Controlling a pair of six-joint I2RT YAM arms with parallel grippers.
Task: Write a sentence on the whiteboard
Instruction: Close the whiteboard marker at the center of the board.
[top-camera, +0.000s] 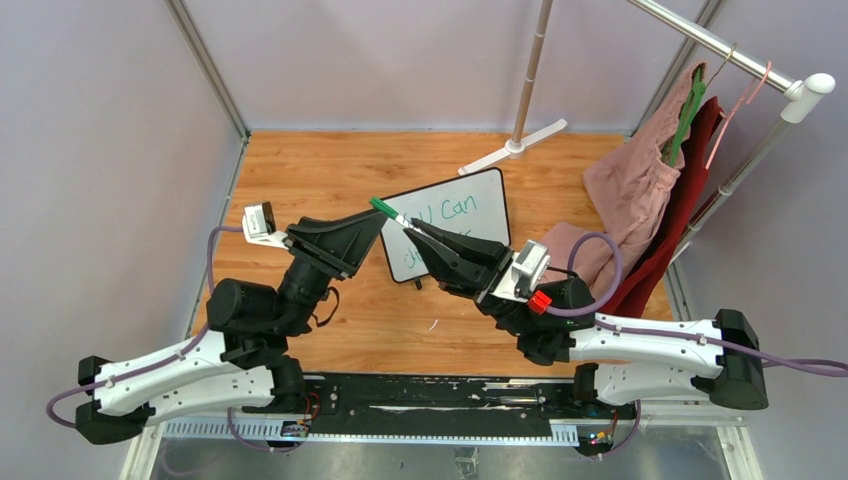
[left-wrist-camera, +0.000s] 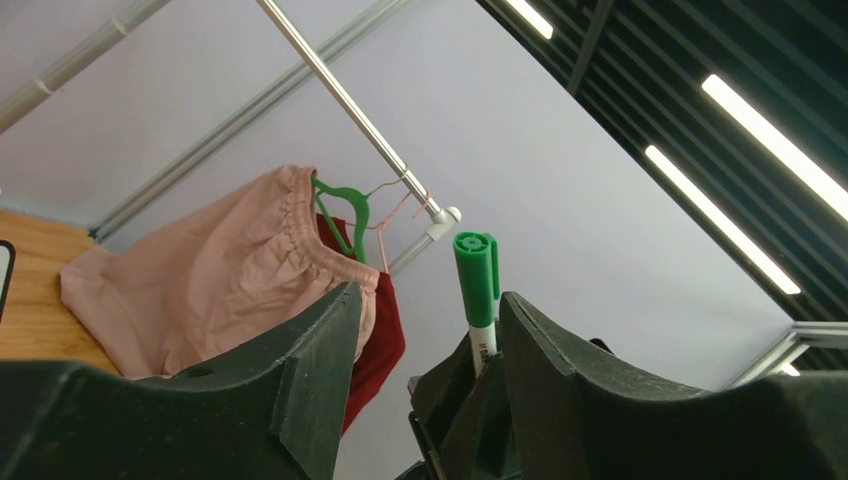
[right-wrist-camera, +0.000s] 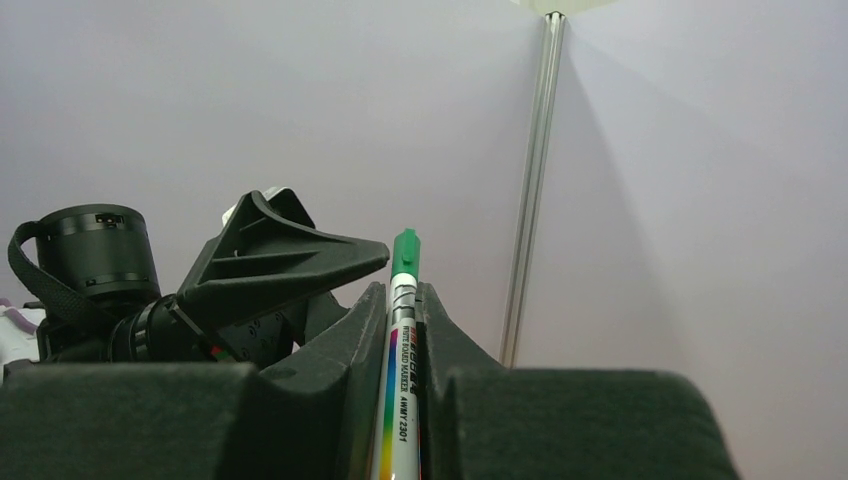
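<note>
Green cap (left-wrist-camera: 476, 262) sits on the marker (right-wrist-camera: 402, 380), which the right fingers (right-wrist-camera: 350, 340) pinch by its white barrel. The capped end pokes up and out to the far left. The left fingers (left-wrist-camera: 310, 370) are spread w/ the cap btwn them, holding nothing. The cap stands just beside one finger, and contact can't be told.

The whiteboard (top-camera: 488, 228) sits mid tabletop (top-camera: 300, 170), just far of the right fingers, which hide its near-right part. The sentence (top-camera: 447, 210) shows "Can" in green on the top line; 2nd line is mostly hidden, so can't say if it's complete.

Judgement: w/ words on the board and the cap on, the step looks like capping, or checking the cap is seated.

To do it well:
- Right side should hold the barrel firm, no twisting, so the marker doesn't slide through the pinch.
- If the cap needs a push, close the left fingers square on the cap body, not on its clip, and press straight along the marker's axis.
- If seated already, back the left side off along that same axis so a fingertip doesn't catch the clip and tug the cap loose.
- Stay lifted over the board, since a dragged finger or cable could smear the ink.
- Set the marker down on bare tabletop beside the board, not on the writing.
</note>
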